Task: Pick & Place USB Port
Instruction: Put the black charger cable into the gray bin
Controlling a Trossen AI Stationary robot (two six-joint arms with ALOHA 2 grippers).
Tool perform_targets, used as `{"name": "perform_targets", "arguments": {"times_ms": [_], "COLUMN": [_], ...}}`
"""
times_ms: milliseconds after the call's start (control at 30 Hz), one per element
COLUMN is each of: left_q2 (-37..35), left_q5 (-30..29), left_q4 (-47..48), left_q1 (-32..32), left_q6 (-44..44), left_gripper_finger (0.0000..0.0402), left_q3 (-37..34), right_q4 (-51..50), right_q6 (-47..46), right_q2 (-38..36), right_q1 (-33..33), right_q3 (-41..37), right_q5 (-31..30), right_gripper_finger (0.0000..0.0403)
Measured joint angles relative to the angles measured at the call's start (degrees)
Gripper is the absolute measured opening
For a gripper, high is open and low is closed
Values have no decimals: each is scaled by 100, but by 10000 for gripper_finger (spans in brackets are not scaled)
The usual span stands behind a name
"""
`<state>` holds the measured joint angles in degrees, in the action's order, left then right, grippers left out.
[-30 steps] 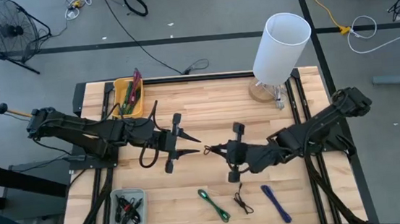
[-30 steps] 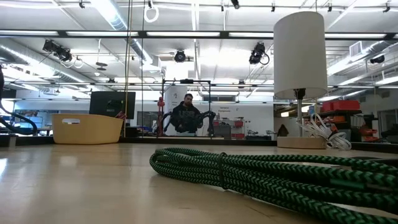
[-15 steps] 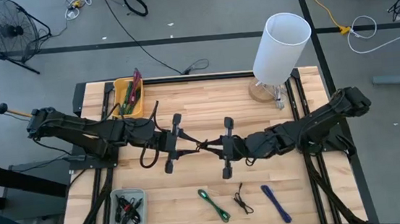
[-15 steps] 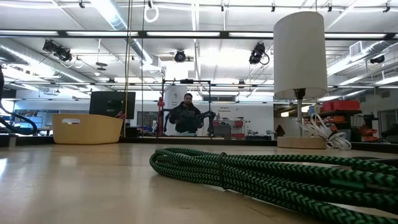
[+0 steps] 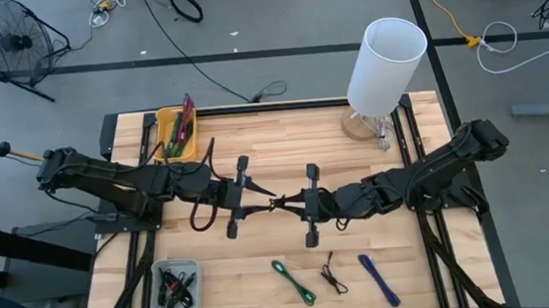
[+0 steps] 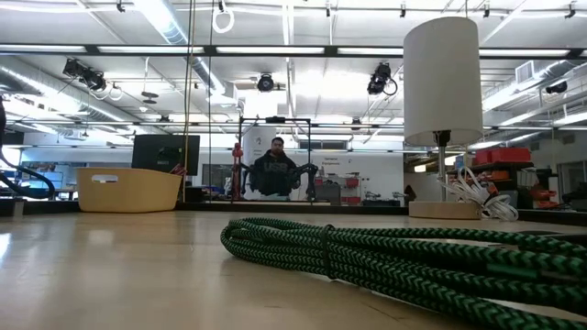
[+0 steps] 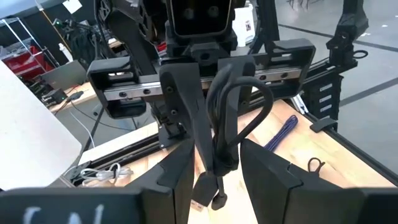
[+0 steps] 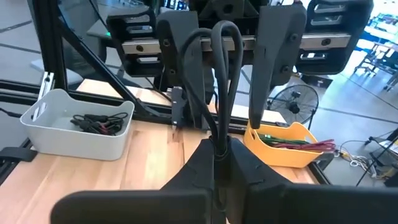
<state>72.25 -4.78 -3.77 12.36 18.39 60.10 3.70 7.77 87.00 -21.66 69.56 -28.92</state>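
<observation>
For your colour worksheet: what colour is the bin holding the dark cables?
Pale grey bin; clearest in the right wrist view.

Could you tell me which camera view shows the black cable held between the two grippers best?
The right wrist view: the black cable loops up from the shut right gripper, filling the frame. The left wrist view shows it too; the high view shows it tiny; the low view misses it.
</observation>
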Motion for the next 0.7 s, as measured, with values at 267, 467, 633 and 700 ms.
{"name": "perform_targets", "arguments": {"times_ms": [267, 467, 633, 700], "left_q2": [0, -4, -4, -4], "left_q5": [295, 291, 267, 267], "left_q4": [-199, -227, -229, -227], "left_q1": [-7, -7, -7, -7], "left_q6": [-165, -303, -431, -576], "left_gripper_finger": [135, 123, 25, 15], "left_q3": [-3, -4, -2, -2], "right_q4": [6, 120, 121, 124], "right_q6": [-68, 29, 24, 24], "right_q2": [0, 0, 2, 2], "right_q1": [251, 320, 318, 320], "right_q3": [0, 0, 0, 0], "right_q5": [170, 366, 365, 369], "right_gripper_finger": [10, 10, 35, 54]}}
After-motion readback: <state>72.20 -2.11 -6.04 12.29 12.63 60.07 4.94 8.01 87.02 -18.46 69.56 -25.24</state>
